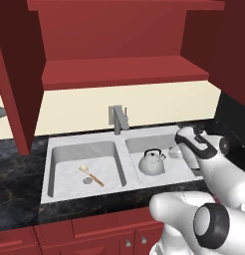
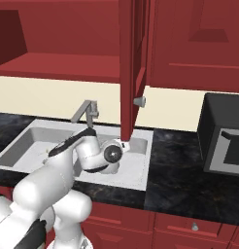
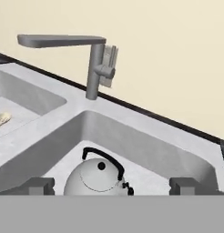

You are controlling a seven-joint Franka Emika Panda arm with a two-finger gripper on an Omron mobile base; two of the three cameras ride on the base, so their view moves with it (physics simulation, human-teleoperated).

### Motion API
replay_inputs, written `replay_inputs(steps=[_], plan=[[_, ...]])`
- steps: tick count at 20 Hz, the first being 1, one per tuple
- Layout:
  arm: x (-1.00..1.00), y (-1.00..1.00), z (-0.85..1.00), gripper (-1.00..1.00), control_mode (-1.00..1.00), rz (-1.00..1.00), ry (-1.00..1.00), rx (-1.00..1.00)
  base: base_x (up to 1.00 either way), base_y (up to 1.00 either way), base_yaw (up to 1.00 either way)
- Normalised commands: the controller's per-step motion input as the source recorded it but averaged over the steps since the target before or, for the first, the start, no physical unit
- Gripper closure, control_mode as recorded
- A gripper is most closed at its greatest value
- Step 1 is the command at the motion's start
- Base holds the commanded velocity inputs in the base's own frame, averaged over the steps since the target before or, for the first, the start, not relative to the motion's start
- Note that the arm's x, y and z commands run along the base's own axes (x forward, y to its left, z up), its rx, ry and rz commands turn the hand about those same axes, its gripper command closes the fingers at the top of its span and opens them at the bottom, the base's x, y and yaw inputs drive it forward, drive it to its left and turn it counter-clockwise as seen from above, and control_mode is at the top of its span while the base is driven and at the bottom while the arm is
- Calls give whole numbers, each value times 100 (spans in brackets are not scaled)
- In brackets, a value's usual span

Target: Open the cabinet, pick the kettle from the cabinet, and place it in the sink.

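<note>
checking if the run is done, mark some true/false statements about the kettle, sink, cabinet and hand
1. The kettle stands upright in the right basin of the sink. True.
2. The hand is clamped on the kettle's handle. False: its fingers stand wide open, one on each side of the kettle, with nothing held.
3. The cabinet doors are open. True: the red shelf is exposed.
4. A wooden-handled spoon lies in the same basin as the kettle. False: it lies in the left basin.
5. The faucet spout points over the right basin. False: in the hand view it swings toward the left basin, away from the kettle.
</note>
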Motion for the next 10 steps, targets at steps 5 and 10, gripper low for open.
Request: replay_inputs(steps=[5, 10], plan=[[-19, 8, 39, -100, -100, -25, 13, 0, 0, 0, 0], [-22, 3, 39, -100, -100, -22, 17, 0, 0, 0, 0]])
